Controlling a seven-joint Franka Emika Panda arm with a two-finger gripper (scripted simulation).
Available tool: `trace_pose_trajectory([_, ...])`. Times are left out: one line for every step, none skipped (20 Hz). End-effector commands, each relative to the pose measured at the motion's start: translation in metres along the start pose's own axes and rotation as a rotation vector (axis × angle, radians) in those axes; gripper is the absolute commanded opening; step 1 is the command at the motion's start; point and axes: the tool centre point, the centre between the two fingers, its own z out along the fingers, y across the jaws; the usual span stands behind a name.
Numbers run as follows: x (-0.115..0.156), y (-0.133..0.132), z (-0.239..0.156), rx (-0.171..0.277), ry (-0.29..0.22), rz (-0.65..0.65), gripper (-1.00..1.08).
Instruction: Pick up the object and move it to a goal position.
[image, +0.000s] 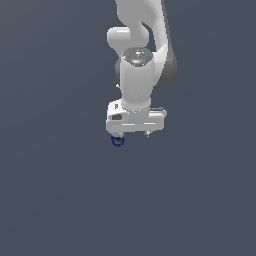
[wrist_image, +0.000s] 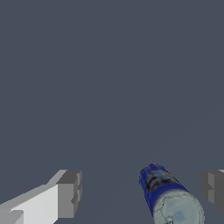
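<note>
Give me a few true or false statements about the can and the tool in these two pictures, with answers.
1. The tool is open, its fingers spread wide. True.
2. The can has a red label. False: the label is dark blue with orange-white marks.
3. The can lies between the fingers, nearer one than the other. True.
4. The fingers are clamped on the can. False: a gap shows on both sides in the wrist view.
5. Several cans sit on the surface. False: only one shows.
</note>
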Motion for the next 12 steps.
trace_pose_trajectory([0.0,0.0,0.0,0.0,0.0,0.0,1.0])
trace_pose_trajectory([0.0,0.0,0.0,0.0,0.0,0.001,1.0])
trace_pose_trajectory([0.0,0.002,-0.001,0.0,0.001,0.005,1.0])
trace_pose_trajectory([0.0,0.005,-0.002,0.0,0.002,0.011,1.0])
trace_pose_trajectory([0.0,0.008,-0.003,-0.001,0.003,0.019,1.0])
trace_pose_trajectory([0.0,0.012,-0.005,-0.001,0.005,0.03,1.0])
trace_pose_trajectory([0.0,0.018,-0.007,-0.001,0.008,0.042,1.0])
trace_pose_trajectory([0.0,0.022,-0.009,-0.002,0.01,0.053,1.0])
trace_pose_trajectory([0.0,0.026,-0.01,-0.002,0.012,0.061,1.0])
trace_pose_trajectory([0.0,0.029,-0.011,-0.002,0.013,0.067,1.0])
trace_pose_trajectory([0.0,0.031,-0.012,-0.002,0.014,0.07,1.0])
trace_pose_trajectory([0.0,0.031,-0.013,-0.002,0.015,0.071,1.0])
